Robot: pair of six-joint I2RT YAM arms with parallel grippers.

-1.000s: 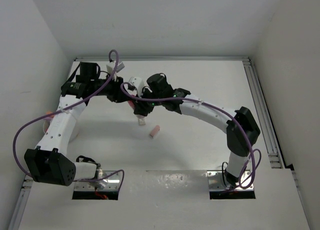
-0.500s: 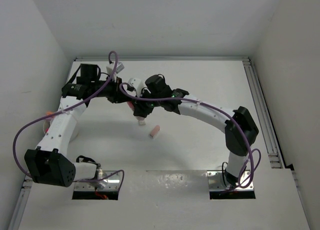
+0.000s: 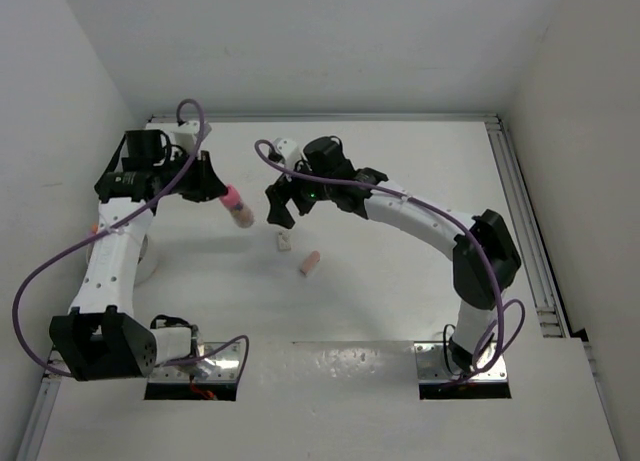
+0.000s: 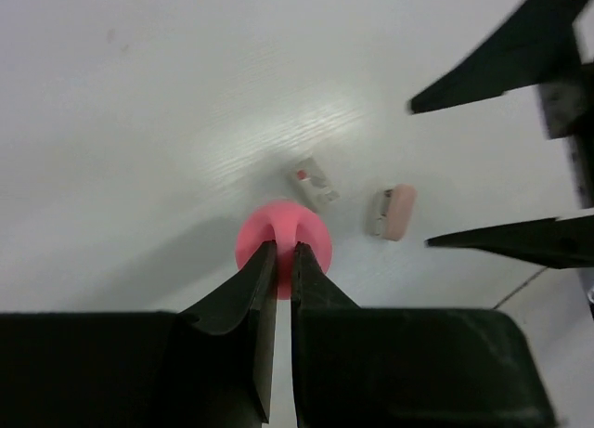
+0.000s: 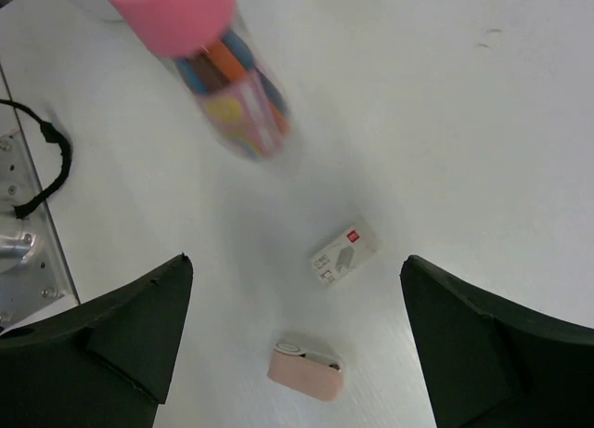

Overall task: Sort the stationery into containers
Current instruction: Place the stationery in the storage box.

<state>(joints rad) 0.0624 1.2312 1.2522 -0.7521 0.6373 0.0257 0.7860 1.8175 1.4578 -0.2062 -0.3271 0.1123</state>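
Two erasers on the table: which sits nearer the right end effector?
The whitish eraser, the one with the red mark, right by the open right end effector; the pink eraser lies farther off.

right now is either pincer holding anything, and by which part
The left pincer holds the pink cup, pinched at the near edge of its pink end. The right pincer is open and holds nothing.

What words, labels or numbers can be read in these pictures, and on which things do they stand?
No text can be read.
On the white eraser: a red mark and dark print, too small.
On the pink eraser: no print shows.
At the pink cup: coloured patches, too blurred.
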